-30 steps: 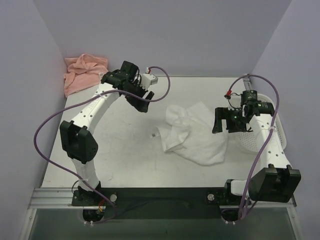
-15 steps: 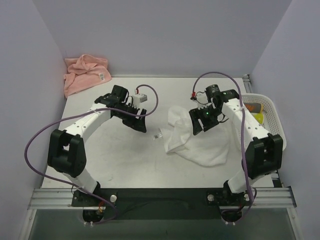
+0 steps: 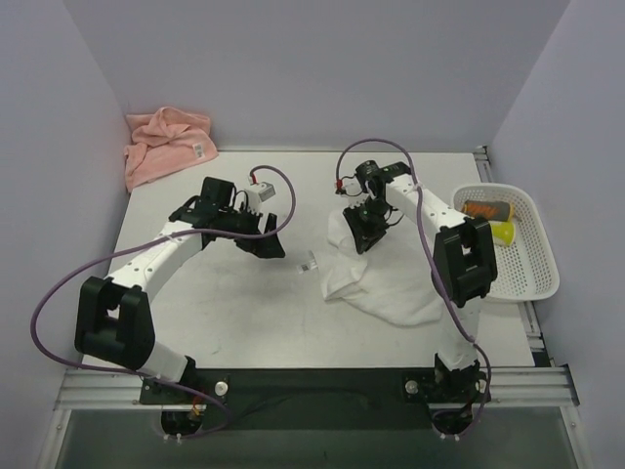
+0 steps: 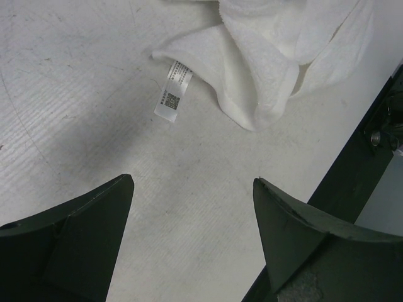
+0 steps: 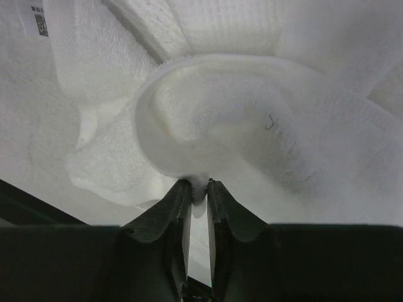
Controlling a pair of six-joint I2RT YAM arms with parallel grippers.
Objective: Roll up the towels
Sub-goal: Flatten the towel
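The white towel (image 3: 391,283) lies crumpled at the table's middle, its small tag (image 3: 309,263) sticking out on the left. My right gripper (image 3: 363,237) sits on the towel's far left edge. In the right wrist view the right gripper (image 5: 198,184) is shut on a raised fold of the white towel (image 5: 264,126). My left gripper (image 3: 270,245) hovers open left of the tag. In the left wrist view the left gripper (image 4: 193,181) frames bare table, with the tag (image 4: 173,91) and towel corner (image 4: 258,69) beyond. The salmon-pink towel (image 3: 166,144) is bunched in the back left corner.
A white mesh basket (image 3: 518,278) stands at the table's right edge, holding an orange cylinder (image 3: 486,209) and a yellow object (image 3: 503,232). Purple cables loop above both arms. The table's dark front rail (image 4: 352,151) shows in the left wrist view.
My right arm swung left from over the towel's right side to the white towel's far left edge and its jaws closed on a fold. My left gripper moved down, toward the tag.
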